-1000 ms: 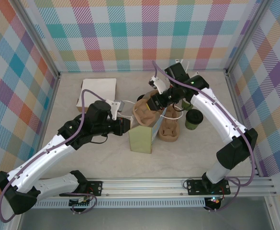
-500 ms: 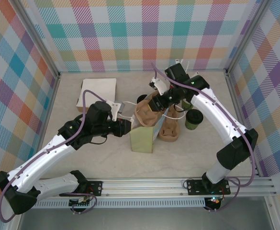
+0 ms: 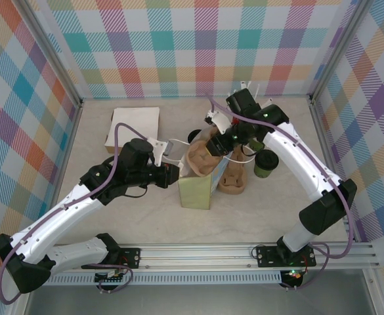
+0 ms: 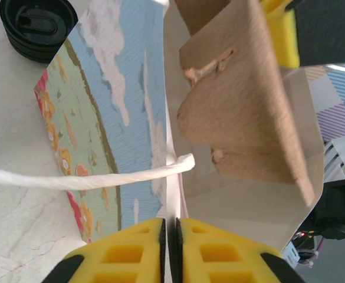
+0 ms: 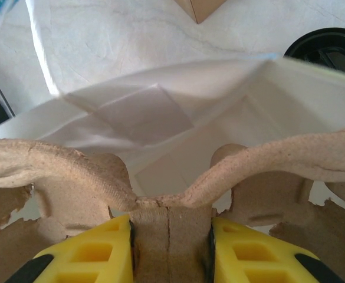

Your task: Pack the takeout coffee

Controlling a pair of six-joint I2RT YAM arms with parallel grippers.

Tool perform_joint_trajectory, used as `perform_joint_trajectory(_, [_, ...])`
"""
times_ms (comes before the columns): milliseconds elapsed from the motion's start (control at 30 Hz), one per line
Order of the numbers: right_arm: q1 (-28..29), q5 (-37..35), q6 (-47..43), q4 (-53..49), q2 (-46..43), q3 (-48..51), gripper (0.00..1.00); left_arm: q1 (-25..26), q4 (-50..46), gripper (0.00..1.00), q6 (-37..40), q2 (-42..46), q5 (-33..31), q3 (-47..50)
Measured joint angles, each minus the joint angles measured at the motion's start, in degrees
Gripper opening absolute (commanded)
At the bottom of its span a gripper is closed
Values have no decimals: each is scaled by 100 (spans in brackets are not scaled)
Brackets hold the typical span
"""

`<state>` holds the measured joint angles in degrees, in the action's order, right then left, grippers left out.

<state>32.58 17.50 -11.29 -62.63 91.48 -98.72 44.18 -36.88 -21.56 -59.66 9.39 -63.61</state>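
Note:
The takeout coffee [image 3: 266, 162], an olive-green cup with a black lid, stands on the table right of the right gripper. My right gripper [image 3: 216, 140] [image 5: 169, 227] is shut on the centre rib of a brown pulp cup carrier [image 3: 201, 155] [image 5: 60, 162]. It holds the carrier tilted over the open mouth of a paper bag [image 3: 195, 190] [image 5: 178, 130]. My left gripper [image 3: 176, 172] [image 4: 171, 227] is shut on the bag's near wall [image 4: 101, 112], beside its white cord handle [image 4: 89, 178]. The carrier [image 4: 243, 106] hangs over the bag's white inside.
A second pulp carrier [image 3: 232, 178] lies right of the bag. Another black-lidded cup [image 3: 195, 136] [image 4: 36, 26] stands just behind the bag. A white flat box [image 3: 134, 125] sits at the back left. Checked walls close in three sides.
The right gripper has shifted a little toward the front right, tipping the carrier over the bag mouth. The left gripper stays at the bag's edge.

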Motion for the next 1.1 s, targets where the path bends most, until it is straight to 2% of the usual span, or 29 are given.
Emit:
perform_joint_trajectory(467, [468, -796, -540, -315, 39, 0, 31, 4, 101, 8, -2, -195, 4, -188])
perform_joint_trajectory(1100, [1019, -1480, -933, -988, 922, -577, 31, 4, 57, 5, -129, -221, -59, -289])
